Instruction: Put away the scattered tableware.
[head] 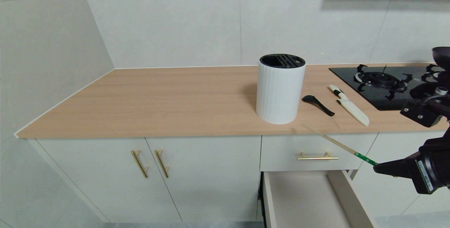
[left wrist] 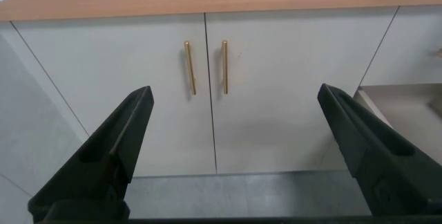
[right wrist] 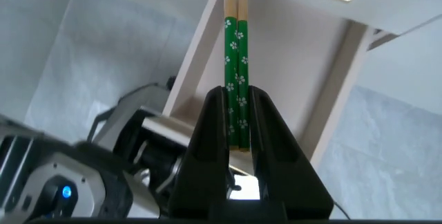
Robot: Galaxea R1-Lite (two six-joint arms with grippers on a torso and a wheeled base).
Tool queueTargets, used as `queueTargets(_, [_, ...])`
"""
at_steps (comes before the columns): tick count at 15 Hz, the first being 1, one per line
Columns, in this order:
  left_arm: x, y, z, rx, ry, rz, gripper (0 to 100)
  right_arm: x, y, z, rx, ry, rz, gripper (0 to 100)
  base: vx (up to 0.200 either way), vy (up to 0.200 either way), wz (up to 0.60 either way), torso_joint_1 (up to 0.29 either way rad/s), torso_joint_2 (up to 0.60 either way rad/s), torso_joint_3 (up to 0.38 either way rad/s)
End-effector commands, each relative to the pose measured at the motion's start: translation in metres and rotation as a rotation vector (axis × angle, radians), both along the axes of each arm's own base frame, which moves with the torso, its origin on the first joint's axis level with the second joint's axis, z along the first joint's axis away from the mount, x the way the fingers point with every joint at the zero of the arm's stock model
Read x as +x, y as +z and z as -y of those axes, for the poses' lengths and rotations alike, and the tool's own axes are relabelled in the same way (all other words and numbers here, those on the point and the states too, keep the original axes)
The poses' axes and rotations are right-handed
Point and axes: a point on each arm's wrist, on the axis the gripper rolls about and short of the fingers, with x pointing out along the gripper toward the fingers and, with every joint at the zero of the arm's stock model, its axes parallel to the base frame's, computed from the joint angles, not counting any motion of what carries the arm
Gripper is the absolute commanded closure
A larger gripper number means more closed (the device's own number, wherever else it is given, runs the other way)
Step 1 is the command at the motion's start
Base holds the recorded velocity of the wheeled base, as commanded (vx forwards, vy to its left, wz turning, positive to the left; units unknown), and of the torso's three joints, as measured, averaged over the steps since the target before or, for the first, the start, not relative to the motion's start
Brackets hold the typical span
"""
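Note:
My right gripper (head: 378, 166) is at the right, in front of the cabinets and below the counter edge, shut on a pair of chopsticks (head: 337, 143) with green flowered ends. The chopsticks (right wrist: 235, 44) slant up toward the counter, clamped between the black fingers (right wrist: 214, 134) above the open drawer (right wrist: 290, 65). On the wooden counter stands a white ribbed holder (head: 280, 90) with a black slotted top. A black spoon (head: 317, 104) and a white knife (head: 349, 105) lie to its right. My left gripper (left wrist: 235, 94) is open and holds nothing, low in front of the cabinet doors (left wrist: 276, 92).
An open drawer (head: 302, 200) sticks out below a closed one with a gold handle (head: 317, 157). A black gas hob (head: 383, 83) occupies the counter's far right. The double cabinet doors carry gold handles (head: 139, 163). The counter's left half is bare wood.

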Motion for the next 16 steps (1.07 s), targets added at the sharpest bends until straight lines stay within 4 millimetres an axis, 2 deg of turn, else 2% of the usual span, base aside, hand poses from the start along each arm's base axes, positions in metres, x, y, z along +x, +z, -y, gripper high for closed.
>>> queueTargets(1, [0.000,0.000,0.000,0.000,-0.001,0.000,0,0.004,-0.007,-0.005,-0.011,0.019,-0.034,100,0.000,0.000,0.00,0.000,0.00,0.000])
queueTargets(6, [0.000,0.000,0.000,0.000,0.000,0.000,0,0.009,-0.014,-0.007,-0.021,0.019,-0.064,100,0.000,0.000,0.00,-0.029,0.06,0.041])
queueTargets(16, [0.000,0.000,0.000,0.000,0.000,0.000,0,0.013,-0.018,-0.008,-0.029,0.017,-0.083,100,0.000,0.000,0.00,-0.187,0.47,0.272])
